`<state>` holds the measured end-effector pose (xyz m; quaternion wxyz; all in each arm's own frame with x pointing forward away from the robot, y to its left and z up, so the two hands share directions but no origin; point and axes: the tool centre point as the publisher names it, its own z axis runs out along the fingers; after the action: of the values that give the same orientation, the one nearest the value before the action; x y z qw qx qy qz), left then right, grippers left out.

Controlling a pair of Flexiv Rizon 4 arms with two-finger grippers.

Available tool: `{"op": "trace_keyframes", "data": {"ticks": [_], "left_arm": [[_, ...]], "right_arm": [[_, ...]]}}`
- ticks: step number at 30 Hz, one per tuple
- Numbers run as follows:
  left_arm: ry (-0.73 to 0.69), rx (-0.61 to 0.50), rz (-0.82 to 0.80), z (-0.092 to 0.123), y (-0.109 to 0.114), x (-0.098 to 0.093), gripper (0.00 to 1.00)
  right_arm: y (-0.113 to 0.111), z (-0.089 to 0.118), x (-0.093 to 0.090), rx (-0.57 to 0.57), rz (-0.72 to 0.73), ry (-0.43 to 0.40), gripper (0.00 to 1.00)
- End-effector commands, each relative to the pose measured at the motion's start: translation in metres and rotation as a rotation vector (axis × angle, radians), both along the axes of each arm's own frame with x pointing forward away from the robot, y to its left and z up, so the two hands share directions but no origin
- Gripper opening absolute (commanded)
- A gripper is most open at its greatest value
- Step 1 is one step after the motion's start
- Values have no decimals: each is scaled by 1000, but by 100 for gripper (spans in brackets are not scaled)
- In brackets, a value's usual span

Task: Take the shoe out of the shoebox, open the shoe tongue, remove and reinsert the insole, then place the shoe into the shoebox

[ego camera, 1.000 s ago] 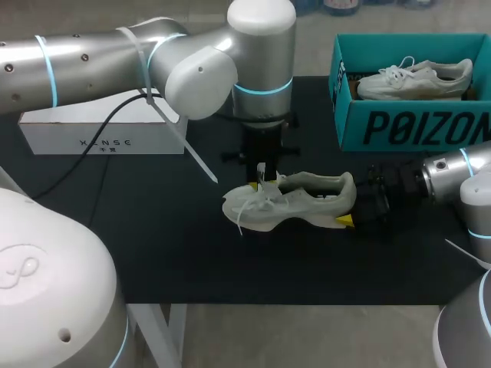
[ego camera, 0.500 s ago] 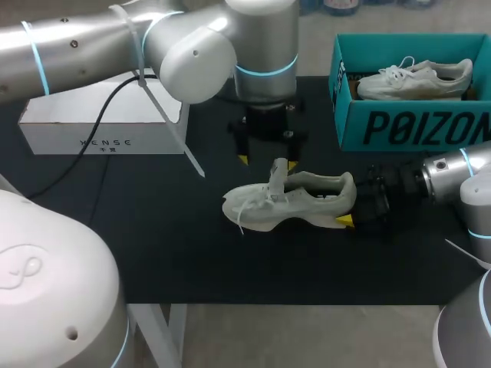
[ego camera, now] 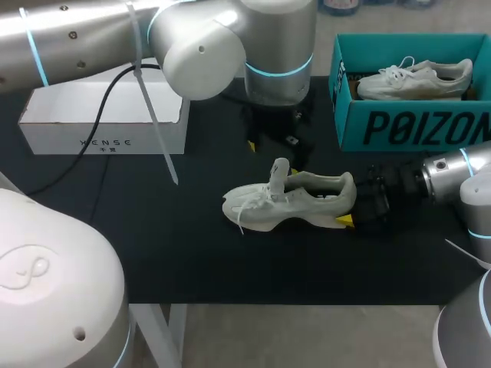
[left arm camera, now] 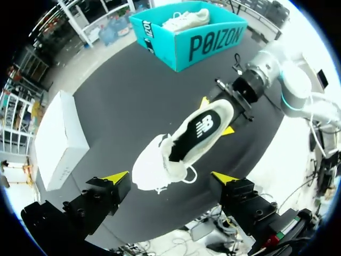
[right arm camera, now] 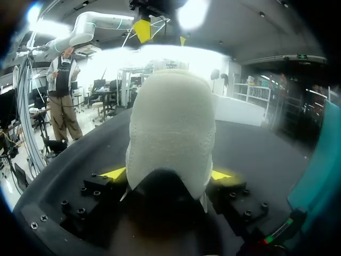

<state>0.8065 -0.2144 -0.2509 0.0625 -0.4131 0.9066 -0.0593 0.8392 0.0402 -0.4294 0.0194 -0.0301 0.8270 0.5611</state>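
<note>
A white sneaker (ego camera: 295, 203) lies on its sole on the black table (ego camera: 153, 245), toe to the left. Its tongue (ego camera: 278, 175) stands pulled up, and the dark insole (left arm camera: 194, 133) shows inside. My right gripper (ego camera: 351, 202) is shut on the heel, one yellow tip on each side of it (right arm camera: 167, 174). My left gripper (ego camera: 272, 149) hangs open above and behind the sneaker (left arm camera: 186, 141), holding nothing, its fingers (left arm camera: 116, 178) wide apart. The teal shoebox (ego camera: 414, 126) stands at the back right.
A second white shoe (ego camera: 414, 77) lies inside the teal shoebox. A white box (ego camera: 103, 126) sits at the back left, with a black cable (ego camera: 92, 153) hanging from my left arm in front of it. Bare table lies in front of the sneaker.
My left gripper has opened, let go of the tongue and risen back away from the sneaker. The tongue now stands upright. The right arm has kept still.
</note>
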Motion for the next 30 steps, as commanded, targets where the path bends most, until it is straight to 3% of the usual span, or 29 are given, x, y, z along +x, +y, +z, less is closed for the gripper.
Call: {"op": "trace_keyframes", "data": {"ticks": [1, 8, 15, 16, 17, 18, 19, 30], "left_arm": [[-39, 29, -261, 0, 3, -1, 100], [-96, 123, -417, 9, -4, 15, 100], [-65, 137, -526, -2, -25, 29, 100], [-56, 135, -529, -4, -28, 30, 91], [-47, 132, -533, -7, -30, 31, 42], [-48, 130, -540, -9, -34, 31, 4], [-48, 131, -541, -11, -36, 31, 0], [-6, 89, -576, -41, -56, 24, 0]], "right_arm": [[3, -3, -1, -2, -2, 0, 0], [3, -3, -1, -2, -2, 0, 0], [3, -3, -1, -2, -2, 0, 0], [3, -3, -1, -2, -2, 0, 0], [3, -3, -1, -2, -2, 0, 0], [3, -3, -1, -2, -2, 0, 0], [3, -3, -1, -2, -2, 0, 0], [3, -3, -1, -2, -2, 0, 0]]}}
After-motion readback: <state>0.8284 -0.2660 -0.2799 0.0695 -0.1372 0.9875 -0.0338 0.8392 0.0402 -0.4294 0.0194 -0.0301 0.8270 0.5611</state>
